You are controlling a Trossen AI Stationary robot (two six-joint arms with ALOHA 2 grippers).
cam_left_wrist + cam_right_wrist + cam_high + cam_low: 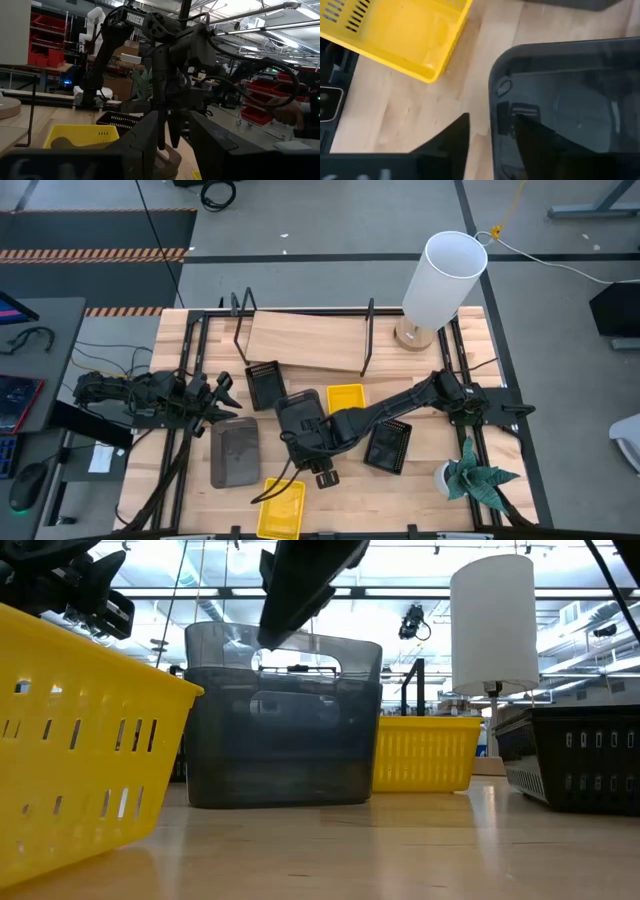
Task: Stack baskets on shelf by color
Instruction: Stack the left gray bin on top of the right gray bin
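Six baskets lie on the table. A grey one (300,412) sits mid-table on its base (280,740), beside a yellow one (346,398) and a black one (264,385). Another black one (388,445), grey one (234,452) and yellow one (282,507) lie nearer the front. The shelf (300,340) stands at the far edge with nothing on it. My right gripper (490,127) is open over the middle grey basket (570,100), one finger outside its wall and one inside. My left gripper (182,150) is open and holds nothing, at the table's left (222,395).
A white cylindrical lamp (445,275) stands at the far right beside the shelf. A small potted plant (470,475) stands at the near right. A person's hand (289,112) shows in the room beyond the table. Bare wood lies along the near right.
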